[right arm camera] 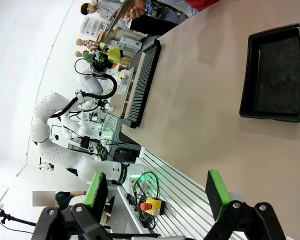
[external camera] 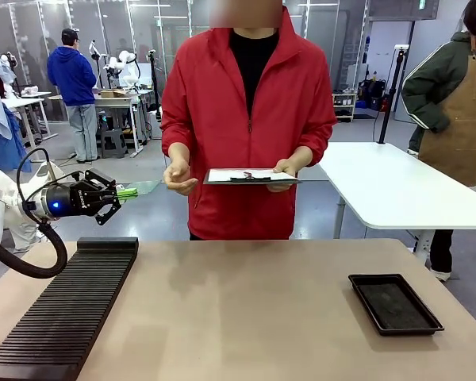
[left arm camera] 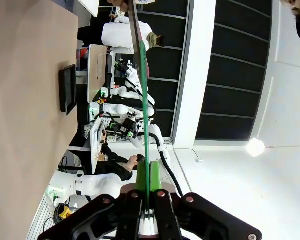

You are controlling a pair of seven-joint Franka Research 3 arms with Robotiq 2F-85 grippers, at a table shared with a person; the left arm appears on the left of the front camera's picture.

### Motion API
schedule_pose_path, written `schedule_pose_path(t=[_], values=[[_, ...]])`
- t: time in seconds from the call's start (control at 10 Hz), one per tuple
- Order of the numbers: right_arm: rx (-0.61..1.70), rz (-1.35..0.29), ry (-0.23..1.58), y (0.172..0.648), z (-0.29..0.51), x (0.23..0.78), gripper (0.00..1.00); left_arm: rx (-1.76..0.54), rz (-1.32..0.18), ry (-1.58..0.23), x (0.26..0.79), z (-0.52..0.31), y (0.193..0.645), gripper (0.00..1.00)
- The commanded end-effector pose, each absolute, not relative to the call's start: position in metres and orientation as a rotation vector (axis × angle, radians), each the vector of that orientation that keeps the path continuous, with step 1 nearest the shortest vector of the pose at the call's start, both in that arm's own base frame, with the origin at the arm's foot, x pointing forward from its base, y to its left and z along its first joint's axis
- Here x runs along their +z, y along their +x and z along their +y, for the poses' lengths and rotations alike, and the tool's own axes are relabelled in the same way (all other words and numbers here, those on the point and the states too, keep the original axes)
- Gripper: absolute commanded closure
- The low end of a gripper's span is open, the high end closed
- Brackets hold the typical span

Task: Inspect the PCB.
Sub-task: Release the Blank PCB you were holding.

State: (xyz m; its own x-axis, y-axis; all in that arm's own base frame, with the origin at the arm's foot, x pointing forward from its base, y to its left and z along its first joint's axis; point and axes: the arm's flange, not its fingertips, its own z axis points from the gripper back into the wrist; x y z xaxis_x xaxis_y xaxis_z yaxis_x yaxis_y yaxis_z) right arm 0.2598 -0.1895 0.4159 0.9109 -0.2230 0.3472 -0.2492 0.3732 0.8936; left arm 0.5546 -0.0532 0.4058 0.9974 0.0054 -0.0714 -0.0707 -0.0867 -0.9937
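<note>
My left gripper [external camera: 115, 197] hangs at the table's far left, above the far end of the rack, and is shut on one end of the PCB [external camera: 140, 189]. The thin green board sticks out flat to the right, toward the person. In the left wrist view the PCB [left arm camera: 145, 110] shows edge-on as a narrow green strip, pinched between the green pads of the left gripper [left arm camera: 149, 176]. My right gripper [right arm camera: 155, 192] is open with nothing between its pads, high above the table's near right side.
A person in a red jacket stands at the far edge with a clipboard [external camera: 250, 176] in one hand and the other hand [external camera: 179, 179] free. A black slotted rack [external camera: 67, 305] lies at the left. A shallow black tray [external camera: 394, 302] lies at the right.
</note>
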Motion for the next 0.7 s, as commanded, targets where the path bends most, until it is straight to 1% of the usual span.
schedule_pose_path(t=[0.0, 0.6], values=[[0.034, -0.473, 1.211, 0.2604, -0.1901, 0.4174, 0.0, 0.056, 0.057, -1.665, 0.4077, -0.053, 0.5506, 0.97], [0.034, -0.473, 1.211, 0.2604, -0.1901, 0.4174, 0.0, 0.056, 0.057, -1.665, 0.4077, -0.053, 0.5506, 0.97]])
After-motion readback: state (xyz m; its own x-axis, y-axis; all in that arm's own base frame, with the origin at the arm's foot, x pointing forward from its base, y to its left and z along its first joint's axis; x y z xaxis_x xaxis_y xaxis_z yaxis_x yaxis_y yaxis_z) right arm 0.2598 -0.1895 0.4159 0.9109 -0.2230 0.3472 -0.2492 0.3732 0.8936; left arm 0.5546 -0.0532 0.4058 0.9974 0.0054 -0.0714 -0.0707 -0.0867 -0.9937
